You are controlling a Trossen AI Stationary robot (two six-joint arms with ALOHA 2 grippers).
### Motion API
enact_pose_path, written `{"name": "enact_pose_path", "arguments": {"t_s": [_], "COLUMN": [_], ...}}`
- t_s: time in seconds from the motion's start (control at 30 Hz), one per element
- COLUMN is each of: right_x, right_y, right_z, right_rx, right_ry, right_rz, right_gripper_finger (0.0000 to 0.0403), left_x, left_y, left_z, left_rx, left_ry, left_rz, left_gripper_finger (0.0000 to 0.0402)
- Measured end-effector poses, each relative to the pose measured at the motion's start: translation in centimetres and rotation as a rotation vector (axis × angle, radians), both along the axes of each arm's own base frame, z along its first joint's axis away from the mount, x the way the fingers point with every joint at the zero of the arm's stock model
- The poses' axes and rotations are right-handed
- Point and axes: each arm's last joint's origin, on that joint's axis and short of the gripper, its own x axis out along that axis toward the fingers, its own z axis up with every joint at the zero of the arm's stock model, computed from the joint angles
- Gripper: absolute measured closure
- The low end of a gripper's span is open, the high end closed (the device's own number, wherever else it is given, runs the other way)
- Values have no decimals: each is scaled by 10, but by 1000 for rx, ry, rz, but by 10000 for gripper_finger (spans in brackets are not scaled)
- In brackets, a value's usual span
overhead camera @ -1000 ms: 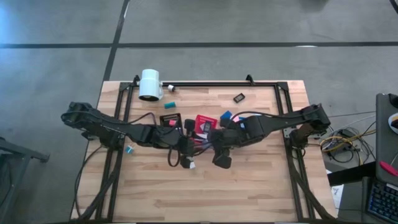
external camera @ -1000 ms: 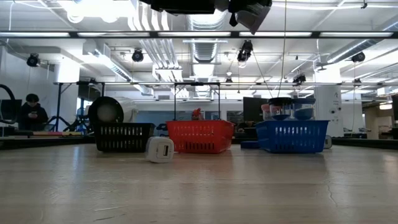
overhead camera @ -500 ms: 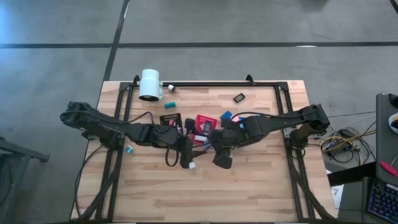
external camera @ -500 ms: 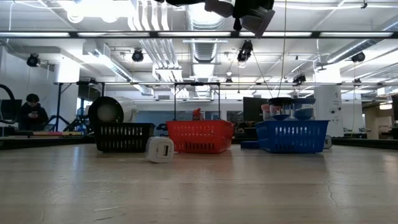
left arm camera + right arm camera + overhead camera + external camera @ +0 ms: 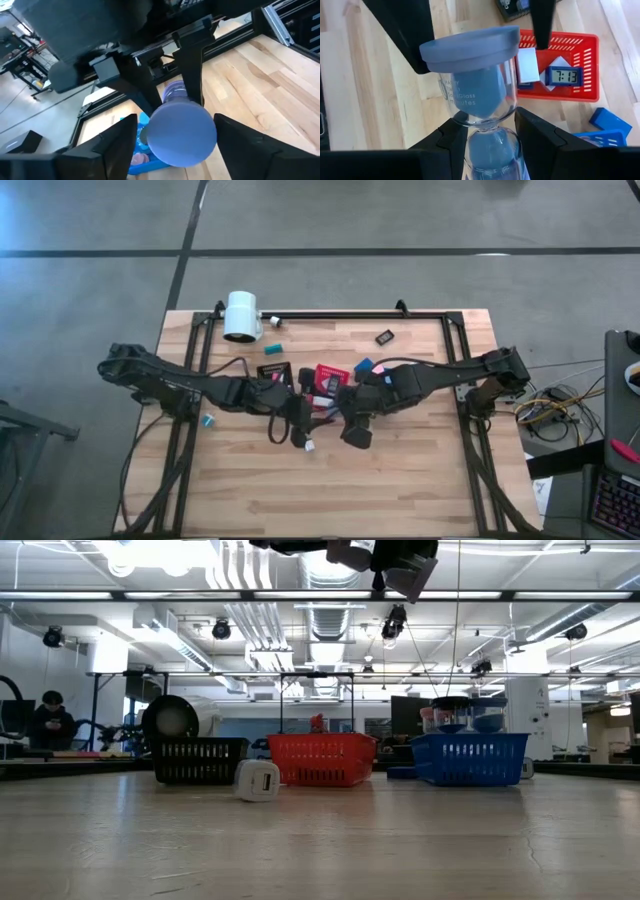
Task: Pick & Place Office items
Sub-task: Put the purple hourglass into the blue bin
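Lavender-capped sand timer [image 5: 475, 100], clamped at its glass waist in the right gripper [image 5: 487, 140], high over the middle of the table [image 5: 400, 480], just on the near side of the red tray [image 5: 580, 55]. Around its end cap [image 5: 181, 132], the left gripper [image 5: 176, 127] with fingers [image 5: 120, 150] spread wide, seemingly not yet pressing. For a clean handover: centre the cap between the left fingers, close evenly on the rim, and loosen the right grip only afterwards. Probably slippery glass, so avoid any sideways pull.

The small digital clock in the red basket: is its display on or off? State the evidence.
On. In the right wrist view the digital clock, lying in the red basket, shows dark digits on its lit screen.
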Motion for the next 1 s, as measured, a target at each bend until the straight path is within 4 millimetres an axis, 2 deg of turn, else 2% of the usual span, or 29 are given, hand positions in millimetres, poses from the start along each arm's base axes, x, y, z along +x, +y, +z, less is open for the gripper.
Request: {"name": "enact_pose_path", "arguments": {"t_s": [0.17, 0.4, 0.6, 0.73, 1.0], "right_x": [0, 1, 2, 3, 2], "right_y": [0, 0, -3, -4, -5], "right_z": [0, 1, 1, 1, -1], "right_rx": [1, -1, -7, -15, -19], "right_ry": [-3, -14, -19, -17, 1], "right_rz": [1, 5, 17, 29, 31], "right_gripper_finger": [263, 266, 291, 305, 306], "left_x": [0, 2, 2, 2, 6], "left_y": [0, 6, 7, 10, 12], "left_z": [0, 0, 0, -1, -6], "left_rx": [-16, -14, -1, 2, -15], "left_ry": [4, 3, 2, 10, 16], "left_rz": [-39, -27, -57, -52, -82], "left_gripper_finger": [159, 153, 154, 176, 231]}}
